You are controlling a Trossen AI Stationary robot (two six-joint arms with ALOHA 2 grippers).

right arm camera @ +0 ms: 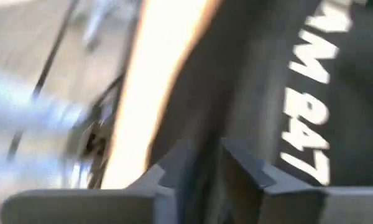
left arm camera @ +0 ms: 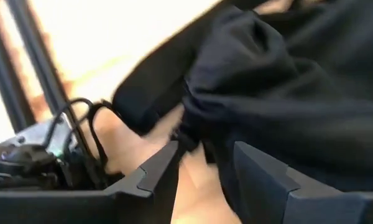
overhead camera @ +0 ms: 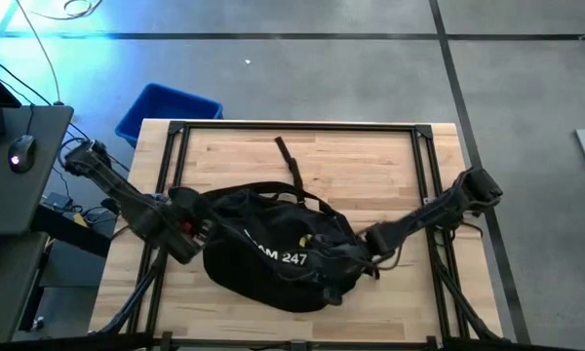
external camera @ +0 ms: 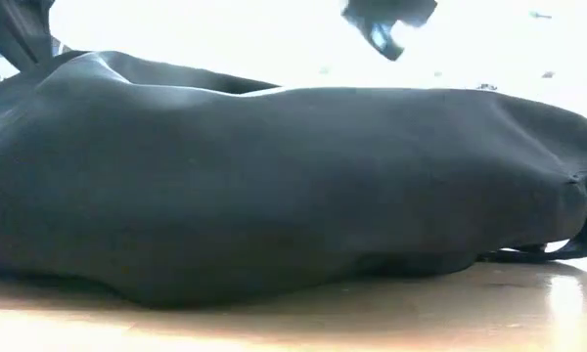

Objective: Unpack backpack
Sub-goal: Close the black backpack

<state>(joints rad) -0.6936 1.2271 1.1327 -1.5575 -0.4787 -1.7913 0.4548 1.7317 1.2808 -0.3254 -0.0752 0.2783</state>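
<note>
On the wooden table (overhead camera: 390, 166), toward its near half and a little left of centre, lies the backpack (overhead camera: 273, 249), a big slumped mound of soft black fabric. White lettering ending in "247" (overhead camera: 294, 258) runs across its top, and a dark strap (overhead camera: 289, 161) trails out toward twelve o'clock onto the bare planks. From table height the cloth looks smooth and faintly shiny, sagging in a low rounded hump; I cannot tell what is inside, since no opening shows from where I stand.

At nine o'clock of the bag the left gripper (left arm camera: 202, 163) is raised above its side. The two dark fingers stand apart, with a bunched fold of fabric just ahead of them and the pale wood showing between; they are not clamped on anything.

At three o'clock the right gripper (right arm camera: 202, 163) moves above the bag by the lettered face. Its fingers are apart with a narrow gap, and I cannot tell if cloth is pinched there.

Beyond the table's far left corner, at eleven o'clock, a blue plastic bin (overhead camera: 168, 109) rests on the grey floor; its contents are hidden.
</note>
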